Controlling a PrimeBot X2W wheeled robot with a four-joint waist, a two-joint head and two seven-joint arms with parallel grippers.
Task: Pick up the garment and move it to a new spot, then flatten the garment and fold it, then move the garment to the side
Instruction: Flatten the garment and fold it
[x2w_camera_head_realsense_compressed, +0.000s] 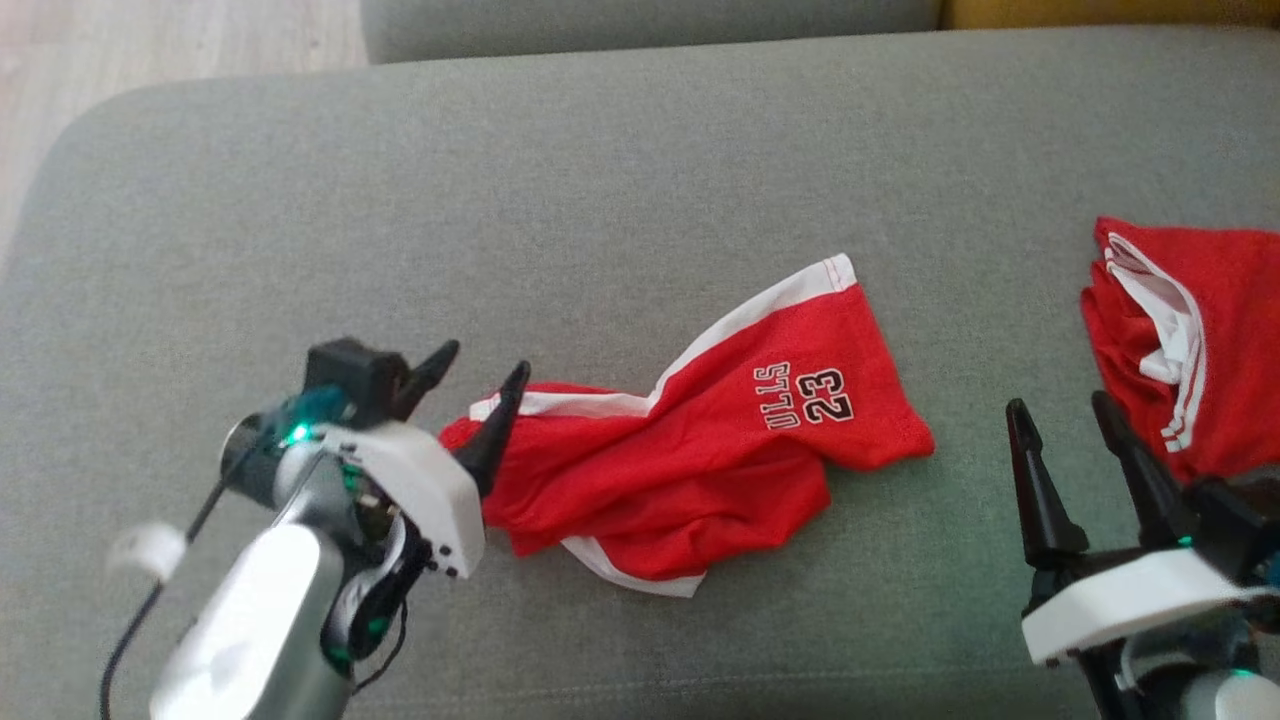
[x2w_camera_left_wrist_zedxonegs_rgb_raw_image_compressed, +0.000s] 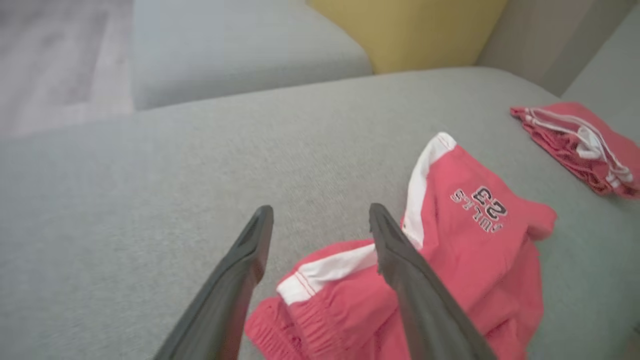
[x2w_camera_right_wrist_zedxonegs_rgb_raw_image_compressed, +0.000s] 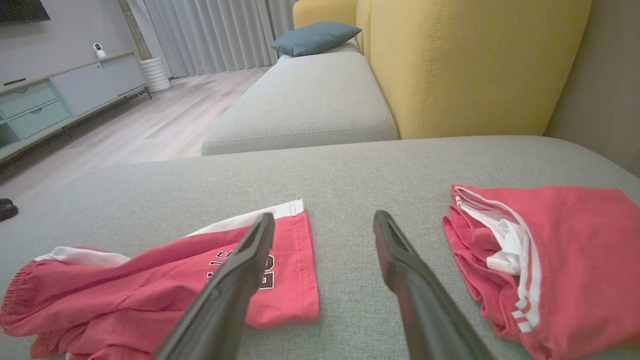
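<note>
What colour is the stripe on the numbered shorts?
White stripe on red shorts; head view shows it best.

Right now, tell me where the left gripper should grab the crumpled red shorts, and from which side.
Grip the bunched waistband end of the red shorts, coming down from above on the robot's left. That end is gathered into raised folds, probably easier to pinch than the flat printed leg, and the open left gripper hangs nearest it.
</note>
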